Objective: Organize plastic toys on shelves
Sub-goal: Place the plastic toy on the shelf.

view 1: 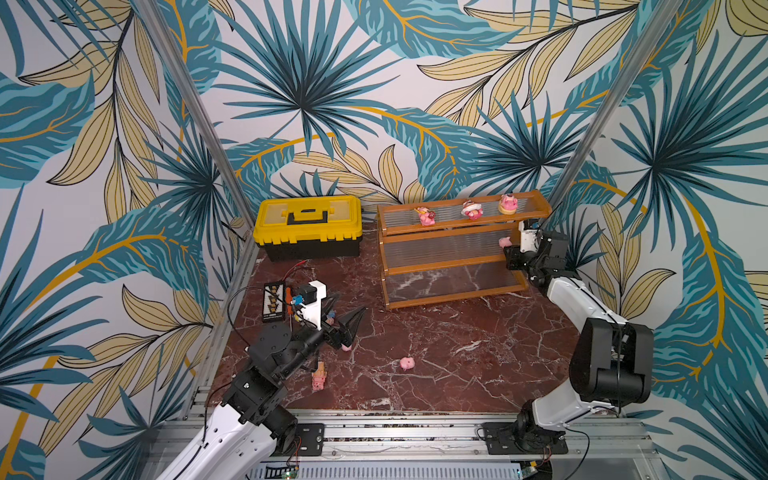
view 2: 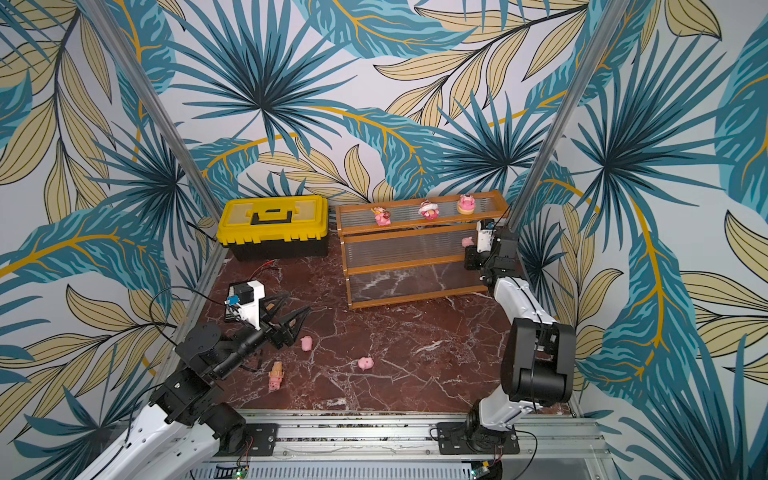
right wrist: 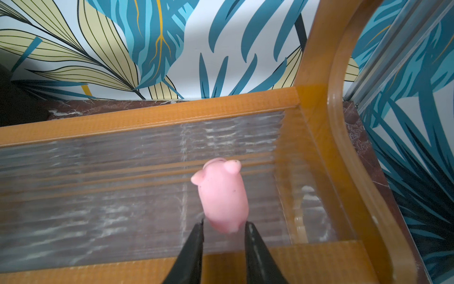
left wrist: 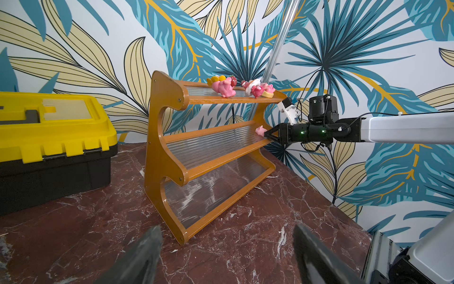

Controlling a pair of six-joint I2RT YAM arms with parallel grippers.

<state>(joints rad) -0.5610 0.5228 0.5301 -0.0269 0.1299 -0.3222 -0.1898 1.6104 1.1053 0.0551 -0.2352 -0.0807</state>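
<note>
The right gripper has its jaws slightly parted around the near end of a plain pink piglet, with a sliver of gap on one side. The piglet lies on the middle tier of the shelves, near the end panel. The left gripper hangs wide open and empty above the table.

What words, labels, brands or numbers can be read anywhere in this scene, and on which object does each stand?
None can be read.
Yellow-and-black plastic toolbox: no legible brand or label on the lid or front.
Small black board with yellow sockets: any print is too small to read.
Orange-brown wooden three-tier rack: no markings visible.
</note>
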